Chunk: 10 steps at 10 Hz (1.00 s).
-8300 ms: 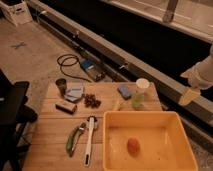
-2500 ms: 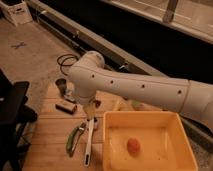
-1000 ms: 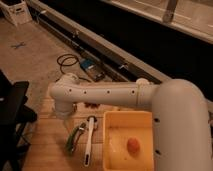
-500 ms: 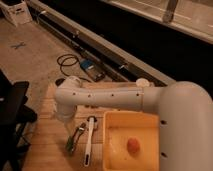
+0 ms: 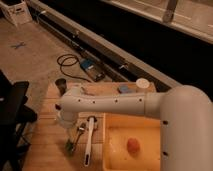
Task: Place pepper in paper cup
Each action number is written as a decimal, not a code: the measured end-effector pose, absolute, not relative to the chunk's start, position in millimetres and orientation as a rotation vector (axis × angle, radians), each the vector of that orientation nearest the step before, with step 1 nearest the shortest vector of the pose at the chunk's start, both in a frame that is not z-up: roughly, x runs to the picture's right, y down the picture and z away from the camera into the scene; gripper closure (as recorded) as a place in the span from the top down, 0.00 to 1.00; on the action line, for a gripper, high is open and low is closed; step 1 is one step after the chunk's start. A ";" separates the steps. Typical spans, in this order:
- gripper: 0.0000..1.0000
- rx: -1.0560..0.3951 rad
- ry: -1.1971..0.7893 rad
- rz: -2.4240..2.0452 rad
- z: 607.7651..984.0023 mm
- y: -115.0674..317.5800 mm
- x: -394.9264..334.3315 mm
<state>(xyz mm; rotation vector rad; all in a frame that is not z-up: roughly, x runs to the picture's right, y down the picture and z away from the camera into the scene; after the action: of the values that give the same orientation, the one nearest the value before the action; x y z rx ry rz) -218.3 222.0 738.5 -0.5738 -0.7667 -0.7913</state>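
Lowered since a second ago, your pincer (image 5: 76,131) hangs at the upper end of the pepper (image 5: 69,146); you cannot tell its opening. The paper cup (image 5: 143,83) stands well apart.

- A single camera sits high on the near side of the wooden table (image 5: 46,150) and looks steeply down and away, toward the far floor.
- It is close in: the table fills the lower half, and the frame's bottom edge cuts off the yellow tub (image 5: 106,149).
- The robot's arm (image 5: 125,102) looms large, crossing from the near right.
- The gripper (image 5: 70,131) shows left of centre, low over the table, just above the pepper (image 5: 69,146).
- Farther off, a coiled cable (image 5: 67,62) lies on the floor, and a dark rail runs diagonally.
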 end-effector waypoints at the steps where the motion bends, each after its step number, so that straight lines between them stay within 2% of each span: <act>1: 0.80 -0.584 -0.770 -0.798 744.0 227.3 -220.3; 10: 0.80 -0.605 -0.810 -0.866 778.9 244.7 -223.6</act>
<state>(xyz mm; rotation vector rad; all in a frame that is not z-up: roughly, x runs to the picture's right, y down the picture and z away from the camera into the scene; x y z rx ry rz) -223.6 244.7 778.9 -0.6054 -0.8095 -0.8663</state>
